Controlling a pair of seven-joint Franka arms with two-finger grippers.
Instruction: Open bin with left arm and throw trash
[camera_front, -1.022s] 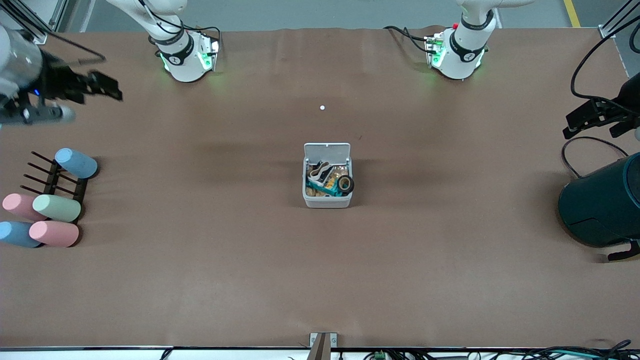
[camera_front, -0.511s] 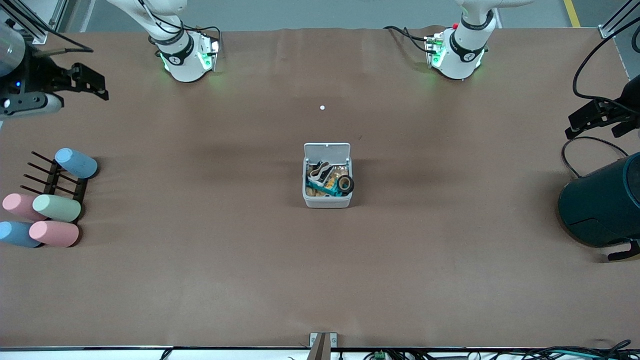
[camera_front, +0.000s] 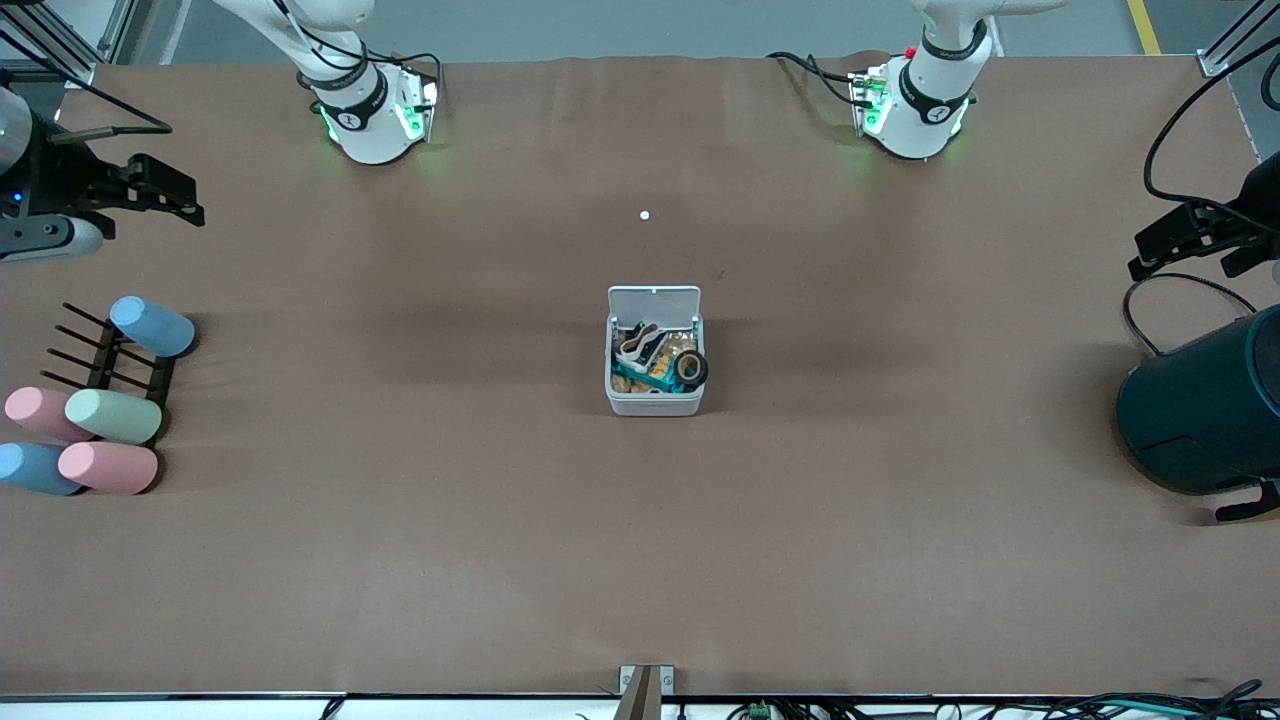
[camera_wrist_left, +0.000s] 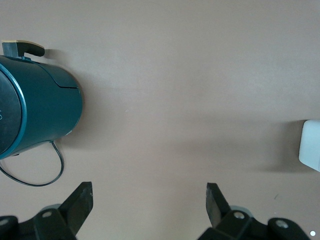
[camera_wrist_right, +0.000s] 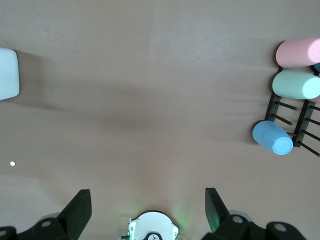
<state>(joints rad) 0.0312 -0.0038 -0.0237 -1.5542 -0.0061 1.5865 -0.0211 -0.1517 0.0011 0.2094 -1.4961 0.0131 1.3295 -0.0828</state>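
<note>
The bin (camera_front: 655, 403) is the large dark teal container at the left arm's end. A small white box is in the middle of the table, its lid (camera_front: 654, 300) standing open. Inside it lies a teal and white toy-like thing with a black wheel (camera_front: 631, 333), among other small things. My left gripper (camera_front: 1160, 245) hangs open over the table's edge at the left arm's end, near the bin. In the left wrist view it (camera_wrist_left: 148, 192) holds nothing, and the bin and a corner of the white box show. My right gripper (camera_front: 175, 190) (camera_wrist_right: 147, 197) is open and empty at the right arm's end; the white box shows in its wrist view.
The large dark teal round bin (camera_front: 1200, 410) (camera_wrist_left: 35, 110) lies with a black cable at the left arm's end. Several pastel cylinders (camera_front: 100, 415) (camera_wrist_right: 297, 82) lie on and around a black rack (camera_front: 120, 365) at the right arm's end. A tiny white dot (camera_front: 645, 215) lies between the bases.
My right gripper has drawn back toward the table's edge at the right arm's end, still open. The left gripper has barely shifted. The white box and its contents are unchanged.
</note>
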